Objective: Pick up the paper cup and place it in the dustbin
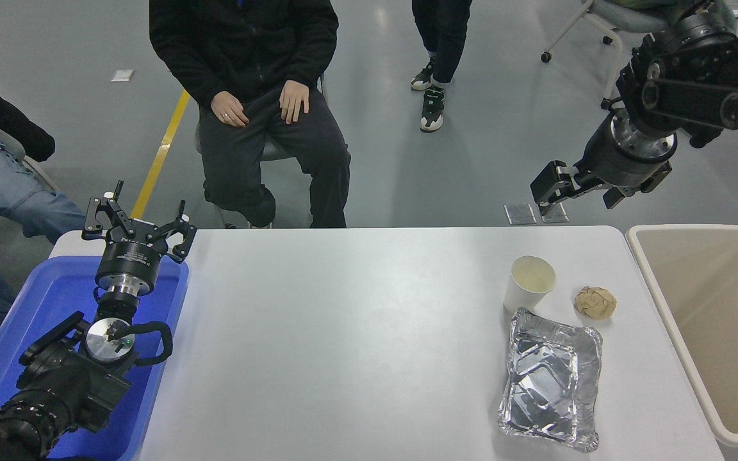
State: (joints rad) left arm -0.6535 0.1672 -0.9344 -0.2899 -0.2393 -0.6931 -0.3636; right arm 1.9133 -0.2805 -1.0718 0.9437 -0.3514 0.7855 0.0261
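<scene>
On the white table (pixel 356 333), right of centre: paper cup (pixel 529 283) upright, mouth open, just beside a crumpled brown paper ball (pixel 595 302) and touching or nearly touching the far edge of a silver foil tray (pixel 551 380). Off the table's right end: beige dustbin (pixel 715 333). High beyond the far right corner: right gripper (pixel 547 187), well apart from the cup, fingers spread wide. At lower left, over a blue tray (pixel 42 307): left gripper (pixel 138 224), fingers spread wide, holding nothing. Across the table: 1 seated person (pixel 247 96).
</scene>
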